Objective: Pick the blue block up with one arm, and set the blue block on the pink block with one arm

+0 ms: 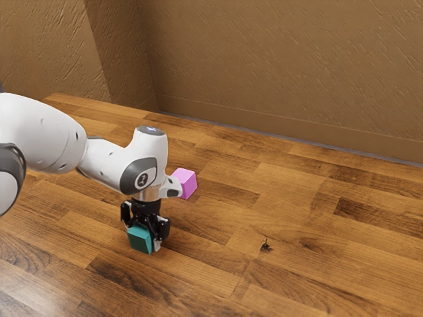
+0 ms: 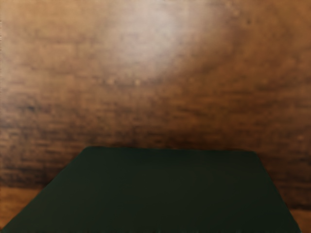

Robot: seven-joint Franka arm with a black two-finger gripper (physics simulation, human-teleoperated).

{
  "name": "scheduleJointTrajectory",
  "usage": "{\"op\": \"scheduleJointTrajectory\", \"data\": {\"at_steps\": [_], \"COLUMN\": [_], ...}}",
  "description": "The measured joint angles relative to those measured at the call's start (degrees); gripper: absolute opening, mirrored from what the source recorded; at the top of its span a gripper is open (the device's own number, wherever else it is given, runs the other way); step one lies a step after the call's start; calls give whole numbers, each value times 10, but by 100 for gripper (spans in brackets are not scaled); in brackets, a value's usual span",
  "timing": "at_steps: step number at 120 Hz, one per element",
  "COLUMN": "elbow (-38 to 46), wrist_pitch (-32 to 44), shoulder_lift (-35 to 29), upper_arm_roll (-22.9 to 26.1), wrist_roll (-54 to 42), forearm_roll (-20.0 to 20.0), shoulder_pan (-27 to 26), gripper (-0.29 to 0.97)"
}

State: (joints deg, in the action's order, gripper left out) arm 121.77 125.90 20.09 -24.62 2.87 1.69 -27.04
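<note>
A teal-blue block [image 1: 140, 239] rests on the wooden floor in the exterior view, with my black gripper [image 1: 143, 236] lowered straight over it and its fingers against two opposite sides. The same block [image 2: 155, 194] appears as a large dark shape just under my hand in the wrist view. A pink block [image 1: 184, 182] sits on the floor a short way behind the blue one and toward the exterior view's right, partly hidden by my wrist.
The wooden floor [image 1: 297, 218] stretches toward the exterior view's right, with a small dark mark [image 1: 265, 246] on it. Brown walls [image 1: 277, 66] stand at the back. My white arm [image 1: 53, 142] enters from the exterior view's left.
</note>
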Motion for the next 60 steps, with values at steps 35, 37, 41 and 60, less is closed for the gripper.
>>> {"op": "scheduleJointTrajectory", "data": {"at_steps": [35,37,41,60], "elbow": [-80,-89,-103,-173], "wrist_pitch": [-20,-23,-30,-59], "shoulder_lift": [-21,-22,-22,-17], "upper_arm_roll": [0,-1,-1,-2], "wrist_roll": [-15,-17,-20,-40], "forearm_roll": [5,5,7,10], "shoulder_pan": [1,2,5,36], "gripper": [38,38,38,38]}}
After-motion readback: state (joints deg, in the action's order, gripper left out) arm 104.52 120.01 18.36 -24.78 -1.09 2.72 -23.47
